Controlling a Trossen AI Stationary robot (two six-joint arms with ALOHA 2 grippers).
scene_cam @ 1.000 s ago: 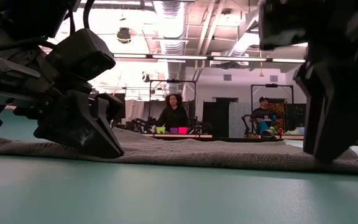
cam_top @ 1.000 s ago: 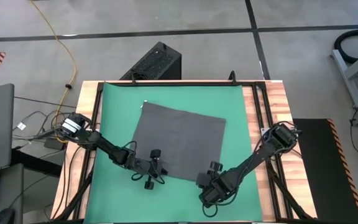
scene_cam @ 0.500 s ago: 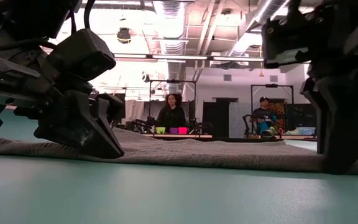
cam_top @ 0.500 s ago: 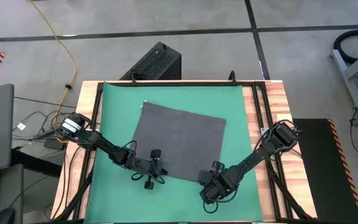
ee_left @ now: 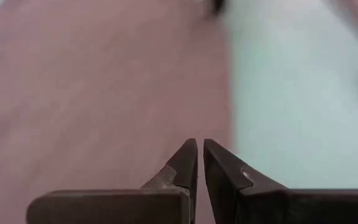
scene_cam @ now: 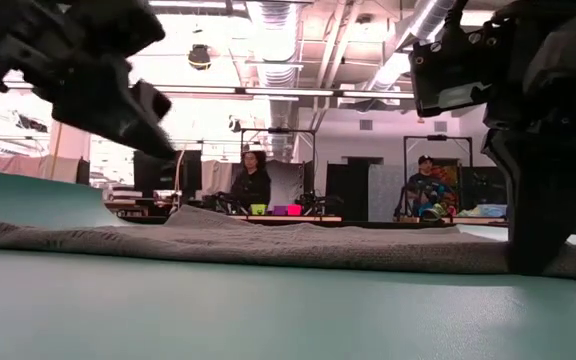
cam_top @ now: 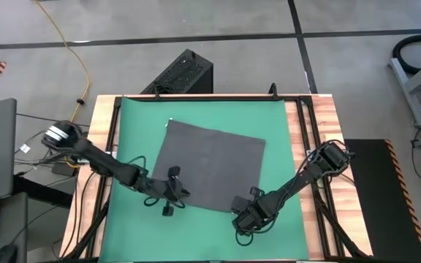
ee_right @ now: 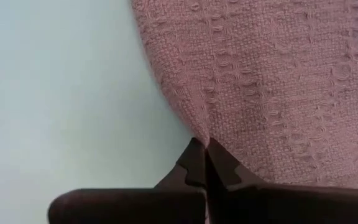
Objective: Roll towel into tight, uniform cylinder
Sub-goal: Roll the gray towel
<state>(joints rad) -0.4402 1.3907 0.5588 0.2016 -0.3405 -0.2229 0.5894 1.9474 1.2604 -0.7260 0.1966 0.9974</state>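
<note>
The dark grey towel lies spread flat on the green mat, with a small white tag at its far left corner. My left gripper is shut and hangs in the air above the towel's near left corner, with nothing between its fingertips. In the low view it is raised well clear of the cloth. My right gripper is shut at the towel's near edge, close to the near right corner. My right gripper pinches the towel's near edge close to its near right corner between its fingertips; one layer or several, I cannot tell. The fingers come steeply from above. The edge is still down on the mat and the cloth is slack.
Bare green mat lies in front of the towel and on both sides. Wooden table strips with black rails flank the mat. A black box stands beyond the far edge. People sit far back in the room.
My left gripper has risen off the towel's near left edge and drawn back toward the table's left, still shut. My right gripper has shut at the towel's near edge. The towel lies flat as before.
</note>
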